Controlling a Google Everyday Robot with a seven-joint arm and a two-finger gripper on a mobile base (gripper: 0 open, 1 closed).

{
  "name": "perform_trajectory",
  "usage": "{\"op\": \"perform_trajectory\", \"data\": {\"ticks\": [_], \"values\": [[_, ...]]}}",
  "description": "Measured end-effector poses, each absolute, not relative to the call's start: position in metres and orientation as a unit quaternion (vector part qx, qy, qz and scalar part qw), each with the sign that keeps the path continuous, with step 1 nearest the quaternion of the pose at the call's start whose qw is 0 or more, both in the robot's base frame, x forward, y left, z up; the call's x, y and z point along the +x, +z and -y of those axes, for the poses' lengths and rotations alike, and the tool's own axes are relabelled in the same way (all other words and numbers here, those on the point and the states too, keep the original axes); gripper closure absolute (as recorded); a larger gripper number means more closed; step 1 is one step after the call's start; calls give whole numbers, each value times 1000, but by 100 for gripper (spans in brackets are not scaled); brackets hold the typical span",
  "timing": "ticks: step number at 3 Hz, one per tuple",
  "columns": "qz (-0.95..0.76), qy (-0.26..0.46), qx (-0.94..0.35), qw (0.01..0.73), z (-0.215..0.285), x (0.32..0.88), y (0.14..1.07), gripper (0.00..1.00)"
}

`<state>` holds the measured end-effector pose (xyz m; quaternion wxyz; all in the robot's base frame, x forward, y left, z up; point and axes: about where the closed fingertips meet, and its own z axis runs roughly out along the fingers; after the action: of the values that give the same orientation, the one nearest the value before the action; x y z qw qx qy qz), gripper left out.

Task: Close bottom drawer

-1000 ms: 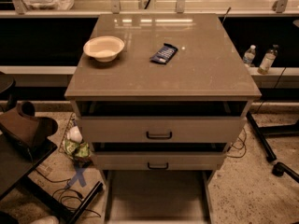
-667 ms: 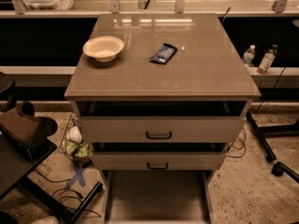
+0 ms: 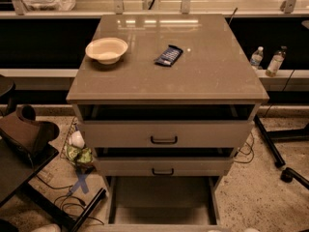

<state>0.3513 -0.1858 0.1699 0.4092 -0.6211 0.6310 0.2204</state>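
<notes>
Camera view: you are looking down on the front of a grey-tan cabinet [image 3: 166,103] with three drawers.
Bottom drawer [image 3: 161,197]: it is standing pulled far out at the foot of the cabinet, its shallow tray lying bare and its flat front reaching the lower edge of the view.
Middle drawer [image 3: 164,167]: it is sitting slightly out, showing a black loop handle.
Top drawer [image 3: 164,134]: it is also sitting slightly out, with a dark gap showing above its front and a black loop handle at the centre.
Surface [image 3: 193,81]: it is carrying a cream bowl [image 3: 106,49] at the rear left and a dark blue packet [image 3: 169,55] lying near the middle, the two apart.
Claw [image 3: 31,132]: you are seeing it as a faint pale patch at the lower edge, at the front of the bottom drawer; you cannot tell how far open it is or whether it is holding anything.
Floor: a green wrapper [image 3: 79,154] is lying by the cabinet's left foot, near a blue tape cross [image 3: 81,181].
Ledge at right: two small bottles [image 3: 257,58] are standing side by side.
</notes>
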Motion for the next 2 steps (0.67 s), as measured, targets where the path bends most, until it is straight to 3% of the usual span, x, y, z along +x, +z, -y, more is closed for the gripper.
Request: {"op": "perform_trajectory", "data": {"ticks": [2], "values": [[-610, 225, -640, 409, 159, 390, 155, 100]]}}
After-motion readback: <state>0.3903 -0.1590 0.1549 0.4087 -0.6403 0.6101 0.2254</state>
